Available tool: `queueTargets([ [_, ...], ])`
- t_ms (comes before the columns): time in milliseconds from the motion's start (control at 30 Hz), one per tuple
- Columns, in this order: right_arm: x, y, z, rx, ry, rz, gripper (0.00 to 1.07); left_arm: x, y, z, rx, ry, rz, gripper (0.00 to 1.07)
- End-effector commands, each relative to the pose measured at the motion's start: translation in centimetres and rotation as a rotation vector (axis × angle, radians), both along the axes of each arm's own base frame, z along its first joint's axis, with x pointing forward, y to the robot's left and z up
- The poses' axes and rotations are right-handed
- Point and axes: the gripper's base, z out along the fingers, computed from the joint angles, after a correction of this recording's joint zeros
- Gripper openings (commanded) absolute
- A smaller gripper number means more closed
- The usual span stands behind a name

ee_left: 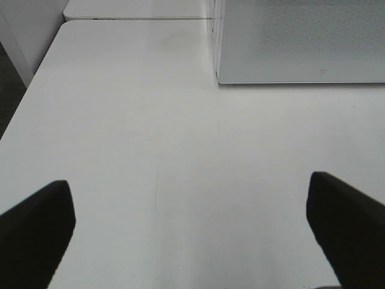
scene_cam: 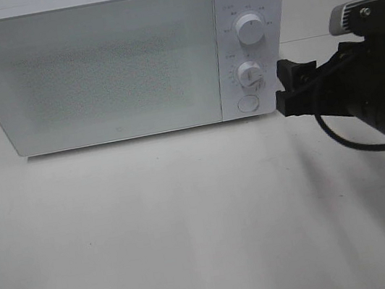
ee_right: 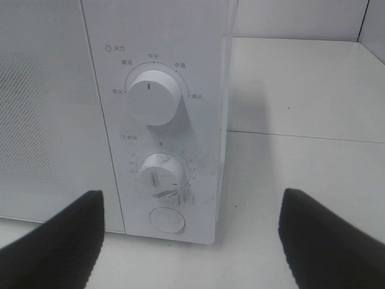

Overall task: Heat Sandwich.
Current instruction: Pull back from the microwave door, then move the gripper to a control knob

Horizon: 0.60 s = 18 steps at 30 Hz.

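Left gripper (ee_left: 192,235): jaws spread wide above the table (ee_left: 150,150), nothing between them.

Right gripper (scene_cam: 280,85): jaws spread and empty, just beside the microwave (scene_cam: 106,63) control panel, level with the lower dial (scene_cam: 249,74) and the round button (scene_cam: 247,103). Contact cannot be confirmed.

Risks: on a slanted approach a finger could catch the button and pop the door (scene_cam: 92,65), or slip off the dial. Turning the dial too far would overheat the food.

Microwave: door shut, speckled front opaque, contents cannot be told. The sandwich shows in no view; possibly inside.
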Motion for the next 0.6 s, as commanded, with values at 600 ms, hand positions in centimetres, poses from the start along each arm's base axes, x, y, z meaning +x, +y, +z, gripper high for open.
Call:
queueTargets([
  [600, 1.7, 4.9, -2.5, 0.006, -0.034, -0.074, 0.76, -0.3, 0.0, -0.1, -0.002, -0.032, 0.005, 1.01],
])
